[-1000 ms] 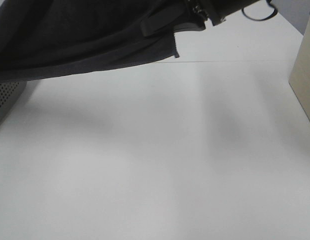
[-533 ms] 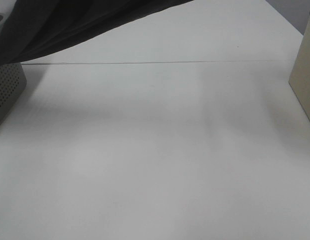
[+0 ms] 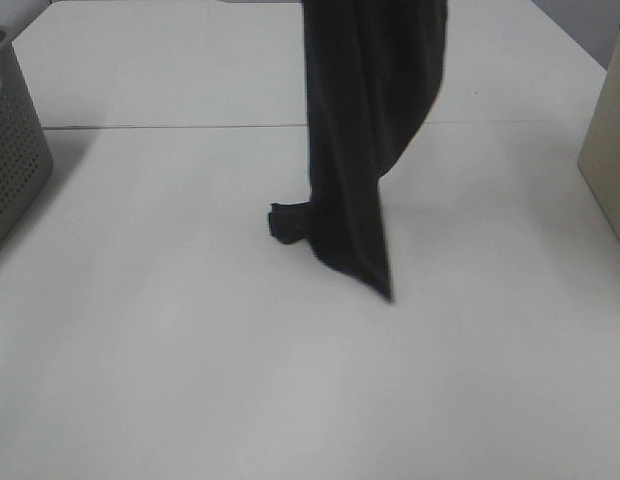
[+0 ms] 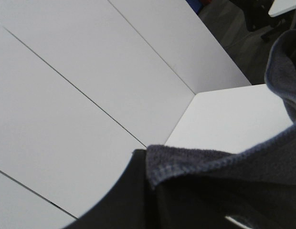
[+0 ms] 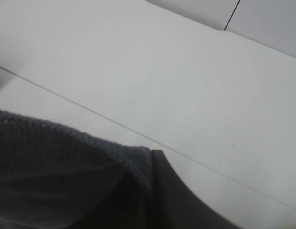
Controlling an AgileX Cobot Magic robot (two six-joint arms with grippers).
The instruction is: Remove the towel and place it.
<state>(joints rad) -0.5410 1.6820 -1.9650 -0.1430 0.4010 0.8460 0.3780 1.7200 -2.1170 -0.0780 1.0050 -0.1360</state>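
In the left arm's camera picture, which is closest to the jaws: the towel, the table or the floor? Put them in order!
1. The towel, bunched right against the jaws.
2. The table, spread out underneath.
3. The floor, lowest down, past the table's edge.

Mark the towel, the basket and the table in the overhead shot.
towel (image 3: 355,150), exterior high view, middle of the hanging dark folds.
basket (image 3: 15,160), exterior high view, perforated side wall.
table (image 3: 190,360), exterior high view, bare white top.
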